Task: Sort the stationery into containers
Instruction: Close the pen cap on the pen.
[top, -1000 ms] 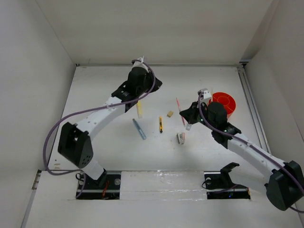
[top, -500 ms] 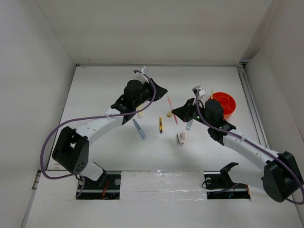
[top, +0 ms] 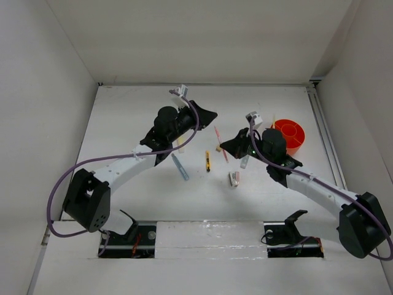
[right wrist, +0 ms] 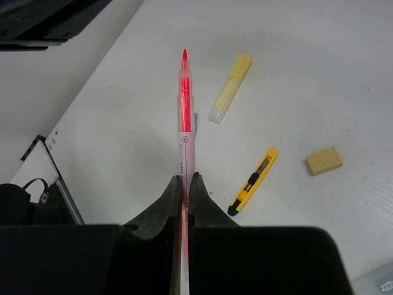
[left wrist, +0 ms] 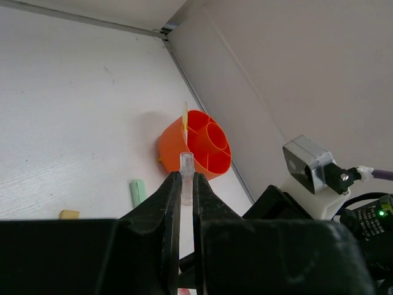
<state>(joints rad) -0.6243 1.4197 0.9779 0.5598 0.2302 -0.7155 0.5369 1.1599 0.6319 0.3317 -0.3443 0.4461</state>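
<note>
Right pincer [right wrist: 185, 177]: pressed shut on red pen [right wrist: 184, 104], whose red tip projected well ahead of the fingers. Ahead of the fingers and to the right in that pincer's own view were recorded pale yellow marker [right wrist: 230, 89], yellow-black cutter [right wrist: 253, 181] and tan eraser [right wrist: 323, 160], all lying flat and apart.

Left pincer [left wrist: 186, 175]: fingers pressed together, with a short clear tube [left wrist: 186, 163] seen in the slit between the tips; a hold on it could not be confirmed. Orange tub [left wrist: 175, 144] was noted beyond the tips, with a thin yellow stick [left wrist: 185, 115] upright at its rim. Pale green marker [left wrist: 137, 192] lay nearer, left of the tips.
</note>
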